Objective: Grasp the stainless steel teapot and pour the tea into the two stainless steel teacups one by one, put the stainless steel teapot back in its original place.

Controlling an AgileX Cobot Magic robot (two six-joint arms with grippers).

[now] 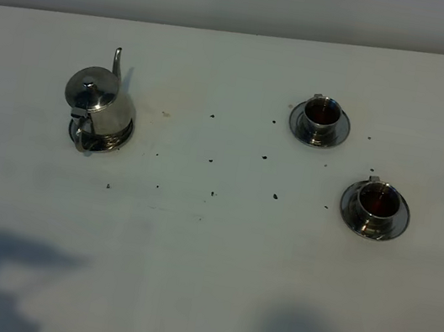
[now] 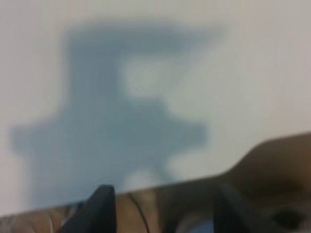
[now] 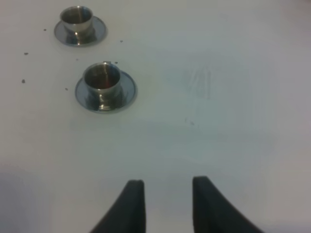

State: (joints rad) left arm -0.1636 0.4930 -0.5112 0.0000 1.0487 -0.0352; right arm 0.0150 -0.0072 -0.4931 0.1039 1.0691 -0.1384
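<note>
On the left of the white table (image 1: 205, 265) stands the shiny, cone-bodied stainless steel teapot (image 1: 99, 103), upright, its domed lid on, its thin spout pointing away and its loop handle toward the near edge. It sits on a round steel coaster (image 1: 121, 138) whose rim peeps out beneath the base, which I judge to be its home spot. Small dark specks (image 1: 211, 161), possibly tea leaves or drips, dot the middle of the table.

To the right, well apart from the pot, are two small shiny steel teacups, each centred on its own round saucer: the farther cup (image 1: 323, 113) and the nearer cup (image 1: 378, 203). Both show dark reddish-brown tea (image 1: 381, 200) inside, so both pours look done.

The left gripper (image 2: 163, 206) hovers by the table's near edge, jaws parted wide and holding nothing. The right gripper (image 3: 163, 204) hangs over bare table near the cups, fingers drawn in with only a narrow gap, empty too. With nothing gripped, the task appears essentially complete.
</note>
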